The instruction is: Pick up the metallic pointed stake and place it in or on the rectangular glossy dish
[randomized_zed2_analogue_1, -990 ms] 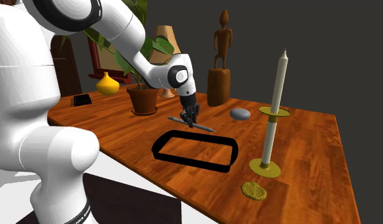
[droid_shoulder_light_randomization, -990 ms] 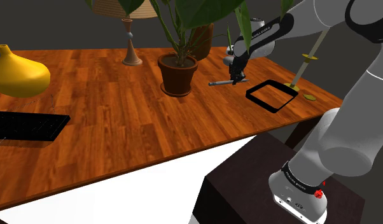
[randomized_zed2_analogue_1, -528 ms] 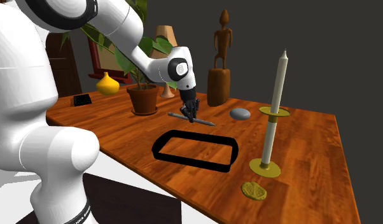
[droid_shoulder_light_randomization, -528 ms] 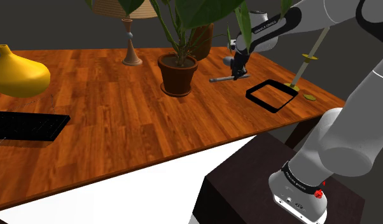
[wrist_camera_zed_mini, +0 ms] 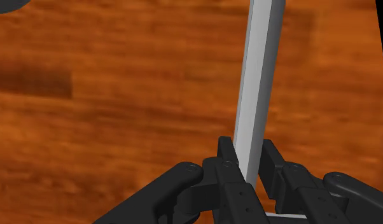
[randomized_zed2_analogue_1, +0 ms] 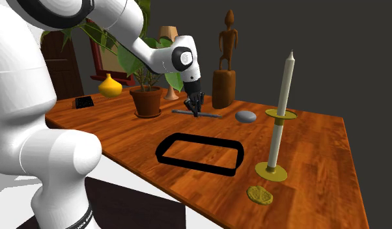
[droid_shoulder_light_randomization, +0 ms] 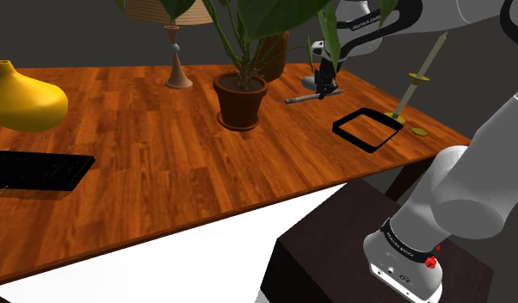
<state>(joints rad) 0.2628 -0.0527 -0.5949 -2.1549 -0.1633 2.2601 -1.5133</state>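
My end effector (randomized_zed2_analogue_1: 195,112) clamps the grey stake (wrist_camera_zed_mini: 257,83) level above the desk (randomized_zed2_analogue_1: 305,149), apart from the black dish (droid_shoulder_light_randomization: 352,140).

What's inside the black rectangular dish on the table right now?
Nothing: only bare wood of the table shows inside the dish. Its near rim covers a thin strip of that floor. The stake is clamped in the tool, away from the dish.

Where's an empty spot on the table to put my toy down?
The biggest bare stretch of wood lies between the plant pot, the yellow vase and the flat black slab. Inside the black dish is bare too. It is crowded near the stake, grey stone and statue.
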